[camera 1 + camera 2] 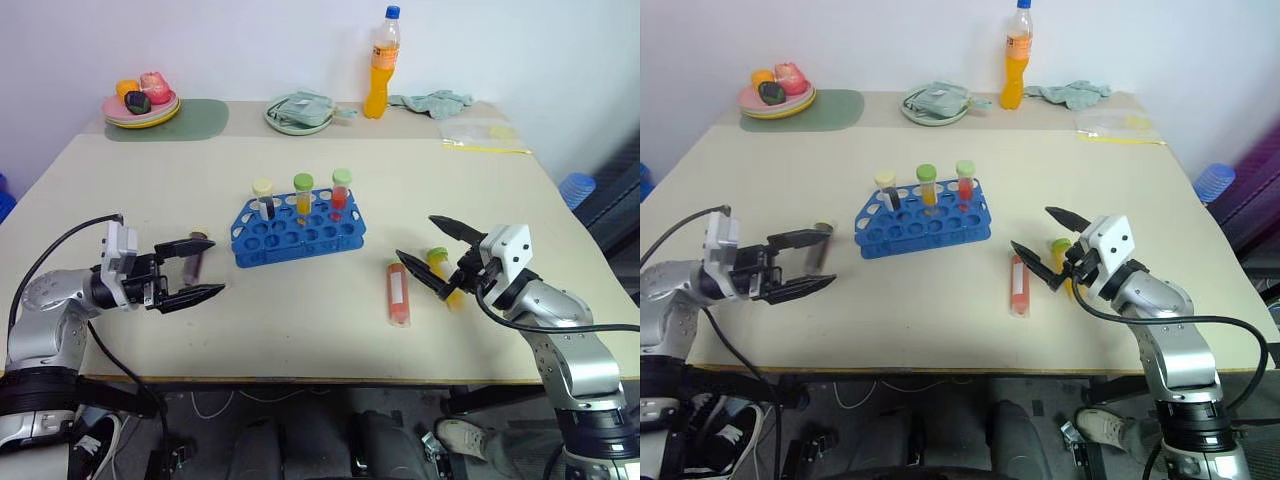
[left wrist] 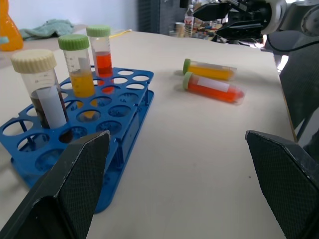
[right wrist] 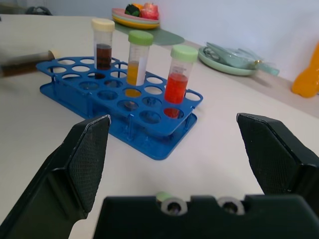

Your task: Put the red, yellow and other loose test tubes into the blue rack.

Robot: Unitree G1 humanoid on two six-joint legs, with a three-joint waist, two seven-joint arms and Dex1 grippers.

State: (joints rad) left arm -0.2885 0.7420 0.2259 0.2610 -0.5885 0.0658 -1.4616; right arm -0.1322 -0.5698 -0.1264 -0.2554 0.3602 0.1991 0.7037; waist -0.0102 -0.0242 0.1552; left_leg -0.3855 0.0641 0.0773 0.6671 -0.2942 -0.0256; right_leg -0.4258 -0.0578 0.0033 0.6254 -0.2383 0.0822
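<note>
While both grippers, left and right, hover wide open and empty, the rack holds three upright tubes at mid-table. Red tube and yellow tube lie right of it; brown tube lies left.

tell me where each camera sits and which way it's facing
Left eye view: on the head, looking forward and down over the beige table; both arms show, left gripper and right gripper open.
Right eye view: the same, from the other eye.
Left wrist view: looks along its own fingers at the bright blue plastic rack and two loose tubes lying flat, yellow and red.
Right wrist view: along its own fingers at the rack.
Both wrist views share the rack's three upright capped tubes.
</note>
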